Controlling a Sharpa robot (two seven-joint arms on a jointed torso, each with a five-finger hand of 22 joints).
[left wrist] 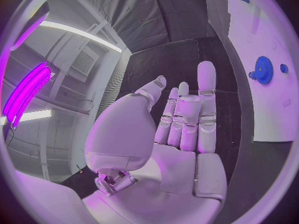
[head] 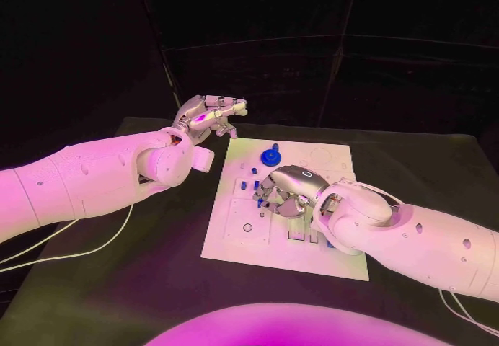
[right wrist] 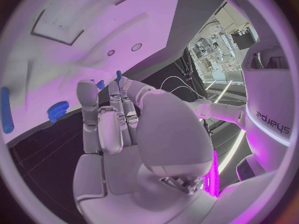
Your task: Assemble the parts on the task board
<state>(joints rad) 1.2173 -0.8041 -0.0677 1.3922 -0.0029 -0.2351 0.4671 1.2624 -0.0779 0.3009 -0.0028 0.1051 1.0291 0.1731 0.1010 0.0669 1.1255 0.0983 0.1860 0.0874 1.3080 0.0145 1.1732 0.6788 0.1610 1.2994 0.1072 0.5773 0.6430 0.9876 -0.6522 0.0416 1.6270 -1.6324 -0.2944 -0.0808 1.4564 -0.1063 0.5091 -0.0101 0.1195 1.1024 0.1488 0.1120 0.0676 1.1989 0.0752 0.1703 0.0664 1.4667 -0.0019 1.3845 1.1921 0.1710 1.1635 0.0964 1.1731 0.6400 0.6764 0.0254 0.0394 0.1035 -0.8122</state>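
Observation:
The white task board (head: 237, 238) lies in the middle of the black table. A blue gear (head: 271, 155) stands near its far edge, and small blue parts (head: 242, 184) sit along its left half. My right hand (head: 286, 191) hovers low over the board's middle, fingers pointing down at it. In the right wrist view a small blue part (right wrist: 118, 74) shows at the fingertips (right wrist: 87, 90) of the right hand (right wrist: 115, 129); whether it is held is unclear. My left hand (head: 208, 114) is raised beyond the board's far left corner, its fingers (left wrist: 207, 92) partly curled and holding nothing.
In the right wrist view, the blue gear (right wrist: 58, 109) and a long blue piece (right wrist: 6, 109) lie on the board (right wrist: 56, 59). The left wrist view has the gear (left wrist: 263, 69) beside a small blue part (left wrist: 284, 68). White cables (head: 63, 249) trail over the table's left side.

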